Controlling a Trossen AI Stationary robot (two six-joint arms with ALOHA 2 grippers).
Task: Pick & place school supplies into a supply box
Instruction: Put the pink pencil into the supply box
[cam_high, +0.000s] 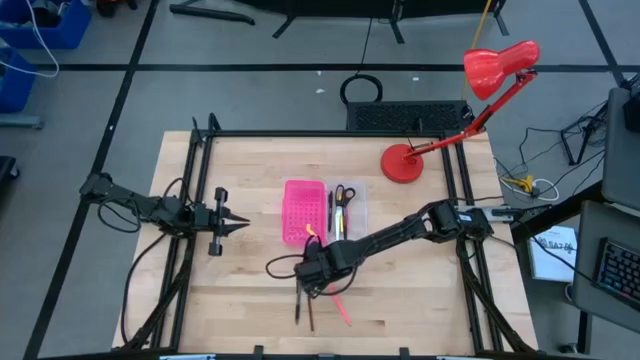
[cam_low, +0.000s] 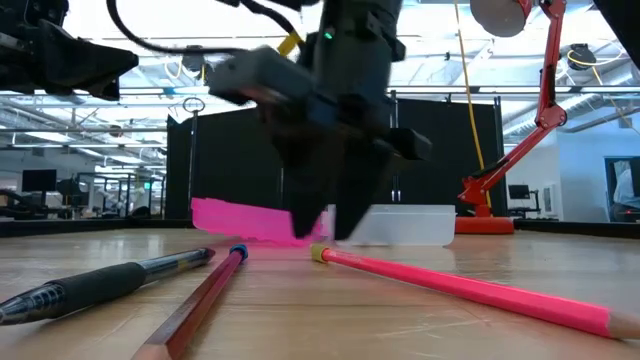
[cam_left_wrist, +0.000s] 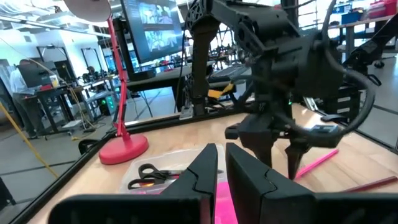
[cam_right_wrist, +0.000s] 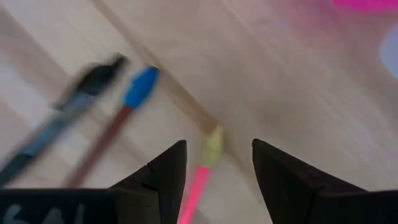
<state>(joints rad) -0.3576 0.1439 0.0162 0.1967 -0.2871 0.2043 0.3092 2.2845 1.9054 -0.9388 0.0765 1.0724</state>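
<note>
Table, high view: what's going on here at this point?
The right gripper hangs open just above a pink pencil at the table's near side, holding nothing. A pen and a brown pencil with a blue end lie beside it. The clear supply box already holds scissors and a few pens, with a pink perforated panel next to it. The left gripper waits off to the left, holding nothing.

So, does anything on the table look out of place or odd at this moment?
Nothing is damaged or spilled. Three supplies lie loose outside the supply box: a pink pencil, a dark pen and a brown pencil. The open right gripper hangs above the pink pencil.
</note>
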